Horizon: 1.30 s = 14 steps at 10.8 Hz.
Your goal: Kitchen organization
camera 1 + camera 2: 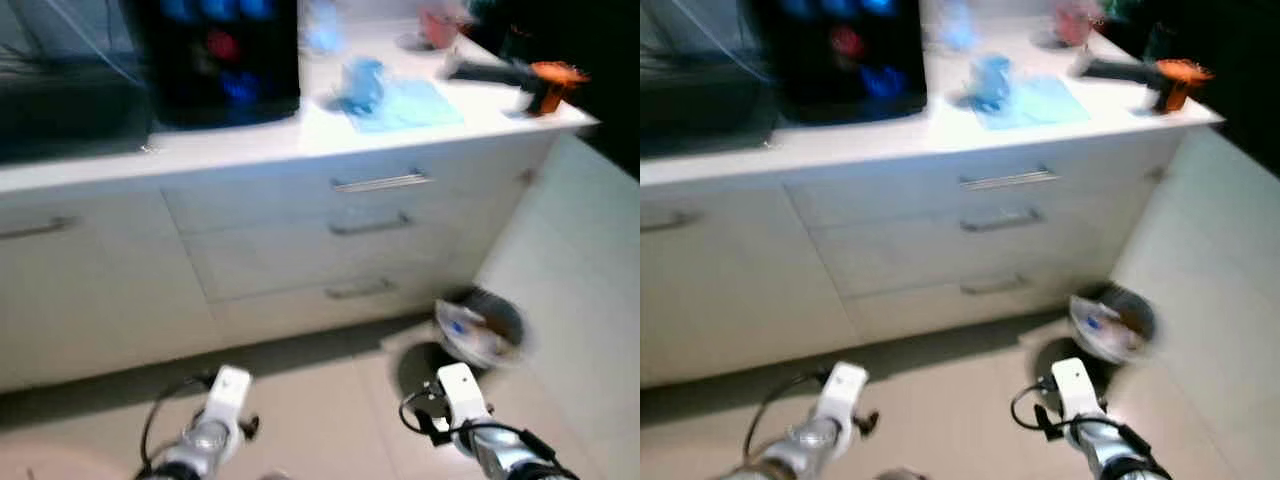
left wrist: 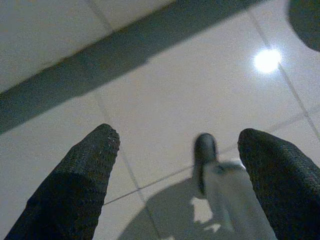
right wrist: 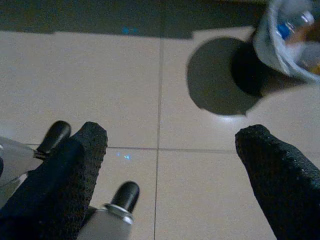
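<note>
The head views are blurred. A white counter (image 1: pixel 300 140) runs across the back and carries a black appliance (image 1: pixel 215 60) with blue and red lights, a blue cup (image 1: pixel 362 80), a blue cloth (image 1: pixel 405 105) and an orange-topped object (image 1: pixel 550 85). Below it are three drawers, the top one with a metal handle (image 1: pixel 380 182). Both arms hang low over the tiled floor. My left gripper (image 2: pixel 175 140) is open with only floor between its fingers. My right gripper (image 3: pixel 170 135) is open too, with nothing held.
A small bin (image 1: pixel 480 325) lined with a bag of rubbish stands on the floor by the counter's right end, close ahead of my right gripper. My own feet (image 3: pixel 125 195) show below the grippers. Pale floor tiles (image 1: pixel 330 400) stretch before the cabinets.
</note>
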{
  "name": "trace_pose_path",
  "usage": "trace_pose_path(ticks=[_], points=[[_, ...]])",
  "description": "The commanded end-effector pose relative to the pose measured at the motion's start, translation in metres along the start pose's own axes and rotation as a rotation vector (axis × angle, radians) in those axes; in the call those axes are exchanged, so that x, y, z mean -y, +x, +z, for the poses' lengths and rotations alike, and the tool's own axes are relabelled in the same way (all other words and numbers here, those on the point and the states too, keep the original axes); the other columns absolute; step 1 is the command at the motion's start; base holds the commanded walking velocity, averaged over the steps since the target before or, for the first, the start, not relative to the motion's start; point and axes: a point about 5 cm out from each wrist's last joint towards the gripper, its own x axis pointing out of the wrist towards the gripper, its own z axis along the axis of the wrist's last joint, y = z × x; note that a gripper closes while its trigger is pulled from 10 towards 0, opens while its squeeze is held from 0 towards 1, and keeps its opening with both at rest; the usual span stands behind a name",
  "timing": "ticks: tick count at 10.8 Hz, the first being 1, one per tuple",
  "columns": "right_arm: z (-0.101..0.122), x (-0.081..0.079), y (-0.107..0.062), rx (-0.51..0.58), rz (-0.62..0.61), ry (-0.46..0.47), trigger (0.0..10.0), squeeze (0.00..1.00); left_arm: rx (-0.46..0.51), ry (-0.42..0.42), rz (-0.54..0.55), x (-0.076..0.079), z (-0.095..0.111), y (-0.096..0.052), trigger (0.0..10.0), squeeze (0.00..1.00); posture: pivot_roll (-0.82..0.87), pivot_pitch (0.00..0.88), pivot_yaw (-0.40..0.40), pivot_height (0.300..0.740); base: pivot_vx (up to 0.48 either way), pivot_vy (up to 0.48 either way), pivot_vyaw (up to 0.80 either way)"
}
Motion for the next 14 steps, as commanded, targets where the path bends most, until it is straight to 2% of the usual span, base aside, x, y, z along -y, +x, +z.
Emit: trace_pose_path(ticks=[1, 4, 5, 7, 14], points=[[-0.0022, 0.0032, -0.0008, -0.008, -0.015, 0.007, 10.0, 0.00, -0.015, 0.014, -0.018, 0.0061, -0.0035, 0.0001, 10.0, 0.00, 0.11, 0.000, 0.028, 0.740, 0.000, 0.000, 0.80], [-0.0017, 0.0021, -0.0003, -0.010, -0.027, 0.038, 10.0, 0.00, -0.010, 0.001, -0.008, 0.0013, -0.0024, -0.0001, 10.0, 0.00, 0.11, 0.000, 0.034, 0.740, 0.000, 0.000, 0.74], [-0.0015, 0.0010, 0.0000, -0.001, -0.031, 0.063, 10.0, 0.00, -0.011, -0.023, -0.020, 0.0017, -0.0037, -0.0003, 10.0, 0.00, 0.12, 0.000, 0.038, 0.740, 0.000, 0.000, 0.00], [-0.0007, -0.0005, 0.0003, 0.003, -0.024, 0.055, 10.0, 0.00, -0.019, -0.033, -0.031, 0.0033, -0.0050, -0.0004, 10.0, 0.00, 0.13, 0.000, 0.038, 0.740, 0.000, 0.000, 0.00], [0.0013, -0.0022, 0.0010, 0.001, -0.018, 0.037, 10.0, 0.00, -0.022, -0.011, -0.034, 0.0010, -0.0044, -0.0004, 10.0, 0.00, 0.13, 0.000, 0.042, 0.740, 0.000, 0.472, 0.00]])
